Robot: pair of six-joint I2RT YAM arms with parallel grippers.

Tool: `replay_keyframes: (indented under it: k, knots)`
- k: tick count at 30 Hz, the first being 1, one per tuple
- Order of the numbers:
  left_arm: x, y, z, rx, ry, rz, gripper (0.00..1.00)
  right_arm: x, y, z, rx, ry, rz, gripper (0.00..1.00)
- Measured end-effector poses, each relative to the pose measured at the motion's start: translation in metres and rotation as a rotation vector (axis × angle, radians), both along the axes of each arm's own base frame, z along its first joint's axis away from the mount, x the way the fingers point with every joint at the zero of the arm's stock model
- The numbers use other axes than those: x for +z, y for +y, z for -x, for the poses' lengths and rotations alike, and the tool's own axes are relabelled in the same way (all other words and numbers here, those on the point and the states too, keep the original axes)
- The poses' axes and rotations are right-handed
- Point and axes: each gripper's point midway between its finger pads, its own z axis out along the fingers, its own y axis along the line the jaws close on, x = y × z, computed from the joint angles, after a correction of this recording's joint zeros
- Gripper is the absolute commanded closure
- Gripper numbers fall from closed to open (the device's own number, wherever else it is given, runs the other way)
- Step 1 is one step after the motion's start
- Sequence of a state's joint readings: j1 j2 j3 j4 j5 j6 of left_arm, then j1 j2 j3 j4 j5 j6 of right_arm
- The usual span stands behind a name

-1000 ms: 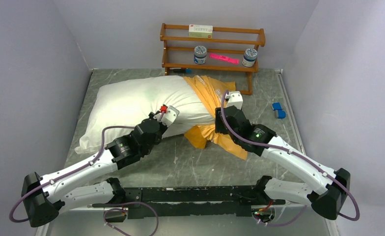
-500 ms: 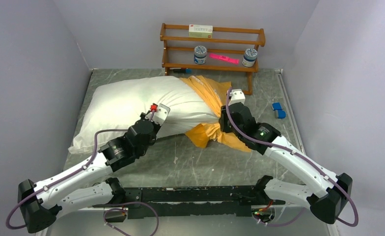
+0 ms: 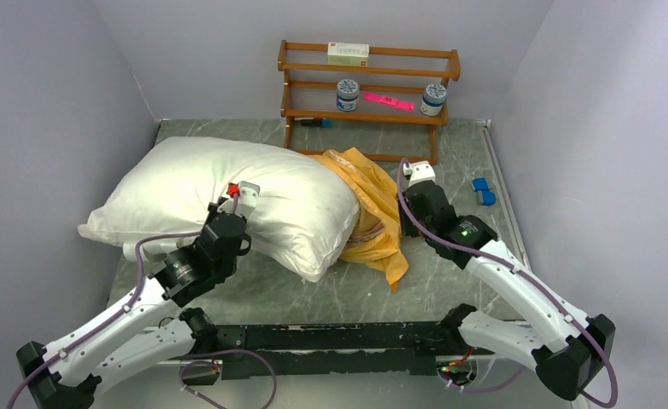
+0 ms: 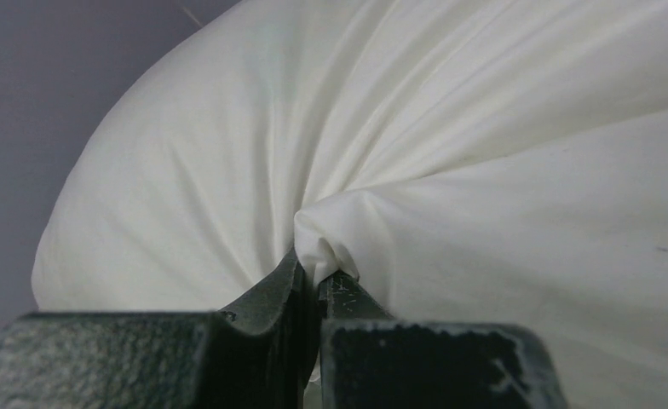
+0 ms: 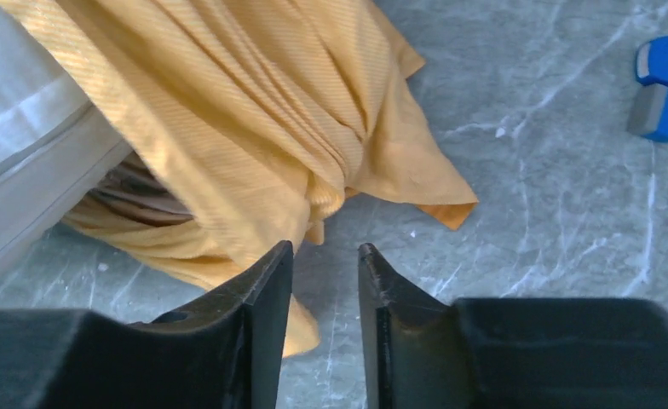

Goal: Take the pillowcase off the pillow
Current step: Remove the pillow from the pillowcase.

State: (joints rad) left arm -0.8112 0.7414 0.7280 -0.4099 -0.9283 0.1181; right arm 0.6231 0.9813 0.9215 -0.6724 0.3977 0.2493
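Observation:
The white pillow [image 3: 186,183] lies across the left half of the table, bunched and lifted where my left gripper [image 3: 244,194] holds it. In the left wrist view that gripper [image 4: 318,273] is shut on a pinched fold of the pillow [image 4: 484,170]. The orange-yellow pillowcase [image 3: 373,204] lies crumpled and slack at the pillow's right end, draped over that corner. My right gripper [image 3: 411,183] hovers just right of the pillowcase. In the right wrist view it [image 5: 325,251] is open with only bare table between the fingers, the pillowcase [image 5: 254,111] to its left, and the pillow [image 5: 15,102] at the far left.
A wooden rack [image 3: 369,85] with two jars, a box and a pink item stands at the back. Two blue blocks [image 3: 482,191] [image 5: 667,85] lie near the right wall. Grey walls close in on both sides of the marbled table [image 3: 450,273].
My left gripper has pulled the pillow leftward, drawing most of it out of the pillowcase. The pillowcase has slumped into a heap. My right gripper has shifted slightly right and toward the front.

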Motion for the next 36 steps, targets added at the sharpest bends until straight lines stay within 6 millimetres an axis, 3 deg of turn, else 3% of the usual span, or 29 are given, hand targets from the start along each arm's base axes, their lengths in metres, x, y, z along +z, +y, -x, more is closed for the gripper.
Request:
replay_keyframes:
  k: [6, 13, 18, 25, 32, 36]
  knots:
    - [-0.005, -0.002, 0.005, -0.057, -0.001, 0.012, 0.95, -0.008, 0.02, 0.006, 0.106, 0.04, -0.051, 0.29]
    - [-0.006, -0.002, 0.01, -0.099, -0.018, 0.03, 0.95, -0.001, 0.049, -0.005, 0.196, 0.03, -0.125, 0.11]
    - [-0.005, -0.003, 0.01, -0.109, -0.022, 0.034, 0.95, 0.018, 0.076, -0.039, 0.222, -0.022, -0.157, 0.01]
    - [-0.006, -0.004, 0.012, -0.123, -0.027, 0.044, 0.95, 0.054, 0.093, -0.099, 0.205, -0.144, -0.224, 0.0]
    - [-0.006, -0.003, 0.015, -0.142, -0.039, 0.062, 0.95, 0.04, 0.104, -0.159, 0.175, -0.128, -0.298, 0.0]
    - [-0.004, -0.004, 0.016, -0.16, -0.046, 0.07, 0.95, 0.023, 0.123, -0.177, 0.2, -0.081, -0.34, 0.03]
